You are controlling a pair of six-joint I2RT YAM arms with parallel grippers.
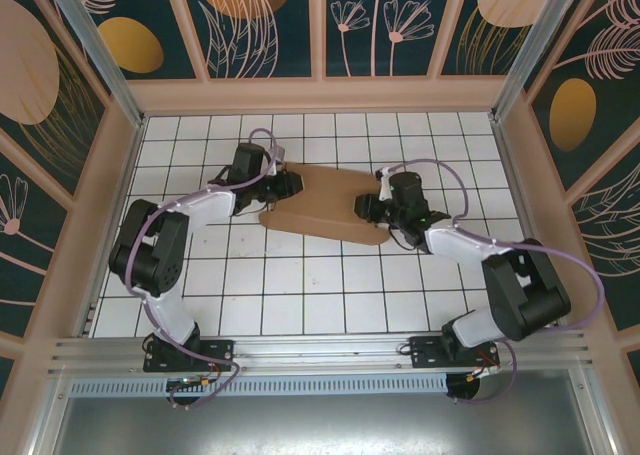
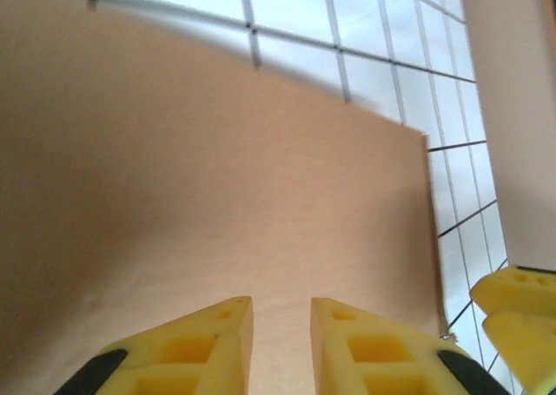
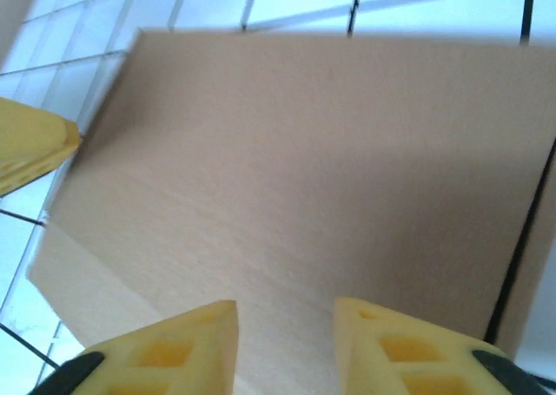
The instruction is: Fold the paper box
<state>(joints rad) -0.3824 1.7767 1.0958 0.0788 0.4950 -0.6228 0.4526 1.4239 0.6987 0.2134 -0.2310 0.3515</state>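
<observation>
Cardboard at centre stage: paper box [image 1: 325, 207] pictured lying flat and slightly askew in the middle of the white-tiled counter [image 1: 300, 295], between the two arms. Was flanked by the left fingers [image 1: 283, 184] at its left end and the right fingers [image 1: 368, 207] at its right end, both poised over the plain brown panel. Showed, in each wrist view, a yellow pair parted by a modest gap, the right pair somewhat wider, with nothing gripped between them.

Looked to be the moment for taking hold of a flap or edge. Best done, on this reading, with one side pinning the sheet flat while the other caught an edge and turned it along its crease. Best done slowly too, given smooth tile beneath and a light sheet apt to slide or skew. Worth squaring both holds to the same crease to avoid a crooked fold.

Left unclear: creases, tabs and flaps, none legible from above; both ends of the box, covered by the arms. Neither pair touched the cardboard. Hinted, in the right wrist view, at a paler strip along one edge, second layer or mere light, impossible to say.
</observation>
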